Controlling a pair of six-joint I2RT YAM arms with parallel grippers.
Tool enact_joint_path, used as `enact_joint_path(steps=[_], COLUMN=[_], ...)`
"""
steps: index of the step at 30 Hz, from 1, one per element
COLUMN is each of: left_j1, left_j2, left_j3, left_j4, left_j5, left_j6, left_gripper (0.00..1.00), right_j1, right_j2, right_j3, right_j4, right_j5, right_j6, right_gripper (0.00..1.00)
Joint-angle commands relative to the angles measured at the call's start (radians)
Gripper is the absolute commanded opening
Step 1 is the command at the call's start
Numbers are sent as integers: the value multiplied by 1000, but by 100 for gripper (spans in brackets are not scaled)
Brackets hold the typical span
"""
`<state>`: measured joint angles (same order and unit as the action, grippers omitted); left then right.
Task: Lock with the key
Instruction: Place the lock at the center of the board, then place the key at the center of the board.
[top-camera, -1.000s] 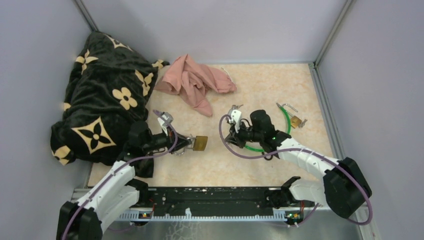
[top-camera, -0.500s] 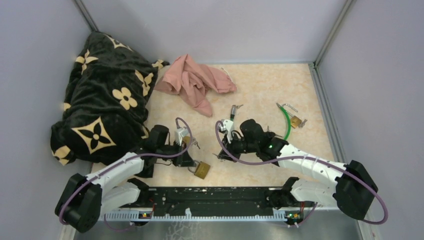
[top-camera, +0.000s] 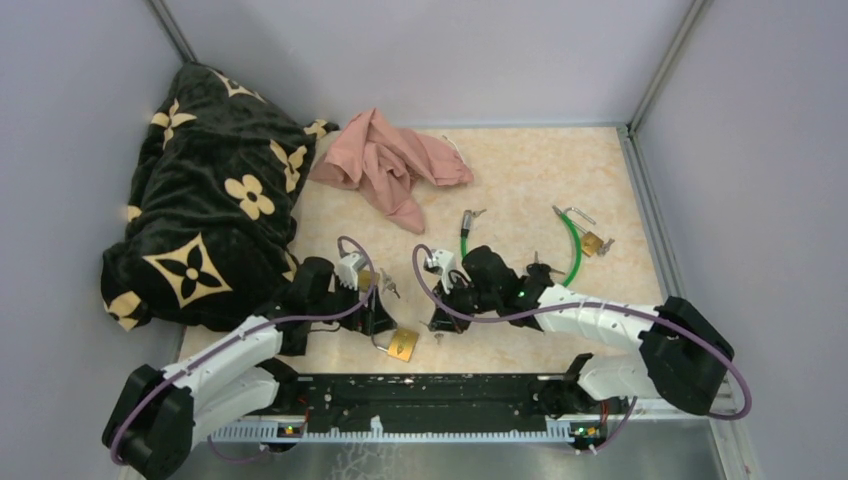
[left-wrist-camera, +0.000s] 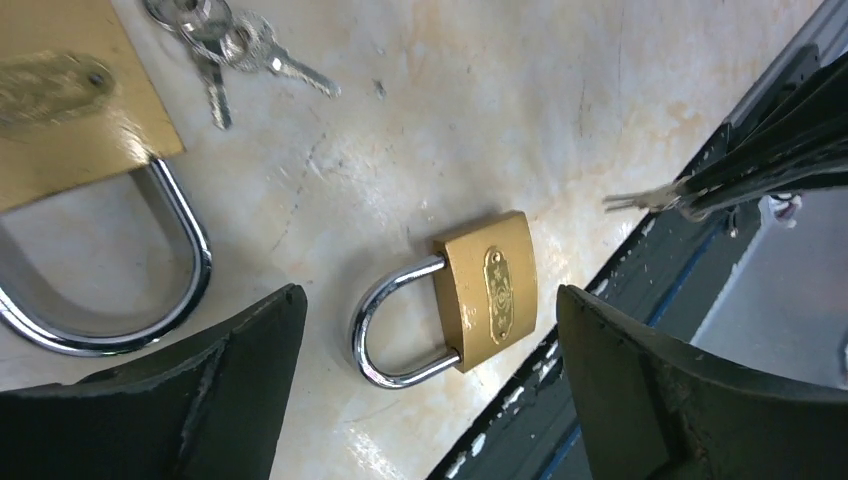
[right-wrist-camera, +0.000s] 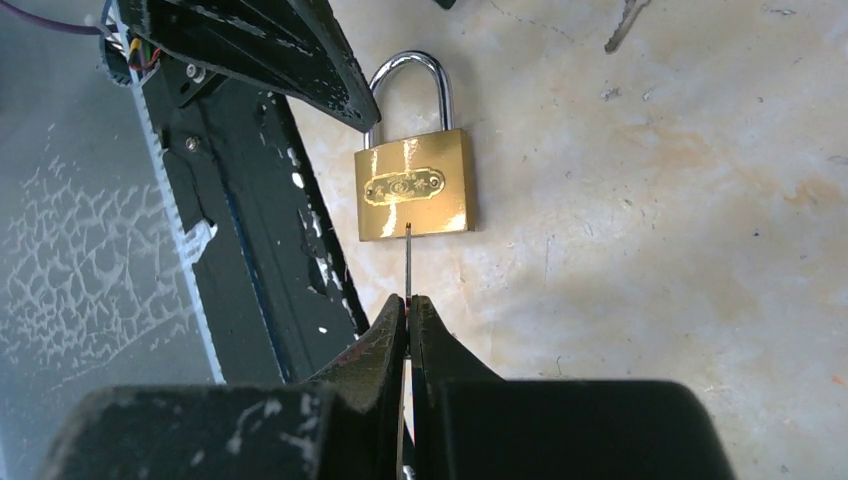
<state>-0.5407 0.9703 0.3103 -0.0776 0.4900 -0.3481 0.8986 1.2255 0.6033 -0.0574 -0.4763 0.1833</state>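
A small brass padlock (left-wrist-camera: 487, 295) with its shackle pushed in lies flat on the table by the front edge (top-camera: 402, 344). My left gripper (left-wrist-camera: 430, 300) hovers over it, open, fingers wide on either side and touching nothing. My right gripper (right-wrist-camera: 409, 305) is shut on the key (right-wrist-camera: 408, 260). The thin blade points at the middle of the padlock's (right-wrist-camera: 415, 195) bottom face, with its tip still a little above and short of it. In the top view the right gripper (top-camera: 437, 320) sits just right of the padlock, and the left gripper (top-camera: 378, 318) just left of it.
A larger brass padlock (left-wrist-camera: 70, 100) with a bunch of keys (left-wrist-camera: 215, 40) lies just beyond the left gripper. The black rail (top-camera: 430, 395) runs along the near edge. Farther off are a green cable lock (top-camera: 572, 250), a pink cloth (top-camera: 390, 165) and a black patterned blanket (top-camera: 210, 190).
My left gripper carried the small padlock down to the front edge and opened, leaving it on the table. My right gripper moved left with the key toward it.
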Motion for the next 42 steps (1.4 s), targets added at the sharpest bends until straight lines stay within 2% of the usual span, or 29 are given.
enact_joint_path(steps=[1,7,14,20,23,28,32,35,36,37,38,42], left_j1=[2,77,176,198,202,205,209,215,219,223,228,243], left_j2=[-85,-212,-321,-370,-383,-387,-403,-420,-425,-430,-437,-466], left_j3=[15,5,-56,-75,-80,-94,-102,-110,-113,-118,-123,-145], left_j4=[23,82,193,226,236,287,292,305,315,324,334,380], left_j5=[-107,-222,-239,-252,-257,-264,-276,-281,-283,-283,-281,-253], left_j6=[-13,-46,-98,-128,-130,-121,-128,-139,-145,-153,-162,-204], left_gripper=[99,98,98,98,98,99,98,98,98,98,99,99], right_j1=[23,29,29,30,28,17,-52,-155,-199,-252,-303,-475], right_j2=[52,138,253,327,348,314,258,204,186,169,154,141], right_j3=[21,24,17,69,111,233,322,362,369,372,370,357], right_j4=[95,138,246,213,145,-72,-269,-407,-447,-477,-502,-598], right_j5=[-20,-38,-5,64,95,172,314,512,556,573,575,653], right_j6=[31,68,136,96,78,5,-8,11,23,29,33,8], right_gripper=[0,0,0,0,13,41,51,58,69,94,98,98])
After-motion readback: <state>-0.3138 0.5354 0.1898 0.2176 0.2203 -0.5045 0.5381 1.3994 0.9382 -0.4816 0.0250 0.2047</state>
